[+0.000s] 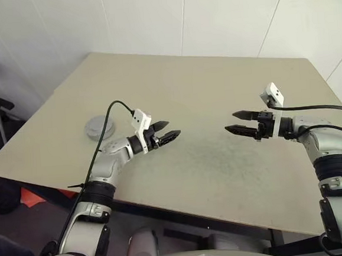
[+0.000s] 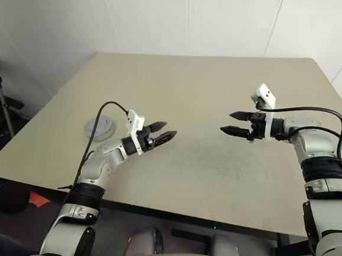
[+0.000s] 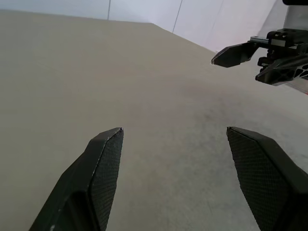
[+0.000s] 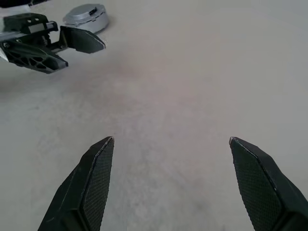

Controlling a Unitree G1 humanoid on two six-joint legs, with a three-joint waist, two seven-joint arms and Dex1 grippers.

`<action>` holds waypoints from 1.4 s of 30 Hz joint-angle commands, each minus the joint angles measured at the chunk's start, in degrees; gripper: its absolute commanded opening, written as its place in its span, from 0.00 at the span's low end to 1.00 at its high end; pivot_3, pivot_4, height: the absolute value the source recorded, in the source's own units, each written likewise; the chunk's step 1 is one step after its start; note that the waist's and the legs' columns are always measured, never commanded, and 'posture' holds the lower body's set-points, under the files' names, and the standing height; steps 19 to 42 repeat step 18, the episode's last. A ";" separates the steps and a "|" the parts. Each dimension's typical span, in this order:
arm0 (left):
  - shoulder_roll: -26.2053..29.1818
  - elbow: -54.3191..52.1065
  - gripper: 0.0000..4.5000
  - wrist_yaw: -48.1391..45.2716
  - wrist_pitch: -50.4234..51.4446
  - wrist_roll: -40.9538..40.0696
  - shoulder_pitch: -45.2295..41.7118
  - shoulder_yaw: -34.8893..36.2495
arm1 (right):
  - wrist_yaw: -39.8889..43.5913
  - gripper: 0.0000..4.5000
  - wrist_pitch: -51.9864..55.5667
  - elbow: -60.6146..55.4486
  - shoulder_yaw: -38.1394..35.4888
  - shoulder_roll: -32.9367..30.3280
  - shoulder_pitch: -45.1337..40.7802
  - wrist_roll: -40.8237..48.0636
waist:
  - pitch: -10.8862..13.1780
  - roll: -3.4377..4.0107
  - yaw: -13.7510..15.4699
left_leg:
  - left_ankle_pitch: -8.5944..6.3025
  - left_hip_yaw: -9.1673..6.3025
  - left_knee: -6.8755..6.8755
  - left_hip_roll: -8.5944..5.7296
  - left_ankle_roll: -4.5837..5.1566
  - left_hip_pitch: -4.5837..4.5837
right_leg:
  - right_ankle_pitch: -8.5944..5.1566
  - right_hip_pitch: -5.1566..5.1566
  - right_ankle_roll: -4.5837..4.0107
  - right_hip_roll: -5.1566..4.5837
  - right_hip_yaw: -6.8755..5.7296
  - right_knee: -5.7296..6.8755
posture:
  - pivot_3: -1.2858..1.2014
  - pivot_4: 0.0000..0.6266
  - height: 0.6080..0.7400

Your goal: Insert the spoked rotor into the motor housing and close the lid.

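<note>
Two grippers hang over the tan bench (image 1: 215, 83) and point at each other, well apart. The left gripper (image 1: 166, 130) has its fingers (image 3: 103, 166) spread open with nothing between them. The right gripper (image 1: 237, 122) also has its fingers (image 4: 96, 178) wide open and empty.

One round grey puck sits on the bench near its left edge, behind the left arm. It looks like the motor housing (image 1: 98, 126) with the lid (image 4: 85, 10) shut on top (the join between them is too small to make out). A black cable crosses in front of it in the head views and hides a thin strip. In the right wrist view the puck's near side is partly covered by the left gripper's finger. What is inside the puck cannot be seen.
</note>
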 commanded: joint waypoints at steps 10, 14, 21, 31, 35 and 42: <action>-1.01 -1.86 0.81 1.18 -0.05 0.34 -1.76 1.39 | -3.29 0.96 -1.37 -1.15 1.11 2.50 -0.76 -1.63 | -0.01 0.02 0.02 | -0.01 0.00 -0.02 -0.01 0.02 -0.03 | 0.00 -0.02 0.00 -0.01 -0.01 -0.02 | 0.52 0.00 1.00; -1.05 -0.86 0.81 1.26 -0.36 0.50 -2.74 2.00 | -3.35 0.96 -1.52 -0.28 1.40 3.25 -1.72 -2.05 | -0.01 0.03 0.01 | -0.01 0.00 -0.02 -0.01 0.02 -0.04 | 0.00 -0.03 0.00 -0.01 -0.01 -0.03 | 0.52 0.00 1.00; -1.17 -0.54 0.81 1.62 -0.59 0.47 -2.94 2.65 | -3.63 0.96 -2.09 0.34 1.43 3.49 -1.95 -2.19 | -0.01 0.03 0.01 | -0.01 0.00 -0.03 -0.01 0.02 -0.04 | 0.00 -0.02 0.00 -0.01 -0.01 -0.05 | 0.52 0.00 1.00; -1.17 -0.54 0.81 1.62 -0.59 0.47 -2.94 2.65 | -3.63 0.96 -2.09 0.34 1.43 3.49 -1.95 -2.19 | -0.01 0.03 0.01 | -0.01 0.00 -0.03 -0.01 0.02 -0.04 | 0.00 -0.02 0.00 -0.01 -0.01 -0.05 | 0.52 0.00 1.00; -1.17 -0.54 0.81 1.62 -0.59 0.47 -2.94 2.65 | -3.63 0.96 -2.09 0.34 1.43 3.49 -1.95 -2.19 | -0.01 0.03 0.01 | -0.01 0.00 -0.03 -0.01 0.02 -0.04 | 0.00 -0.02 0.00 -0.01 -0.01 -0.05 | 0.52 0.00 1.00; -1.17 -0.54 0.81 1.62 -0.59 0.47 -2.94 2.65 | -3.63 0.96 -2.09 0.34 1.43 3.49 -1.95 -2.19 | -0.01 0.03 0.01 | -0.01 0.00 -0.03 -0.01 0.02 -0.04 | 0.00 -0.02 0.00 -0.01 -0.01 -0.05 | 0.52 0.00 1.00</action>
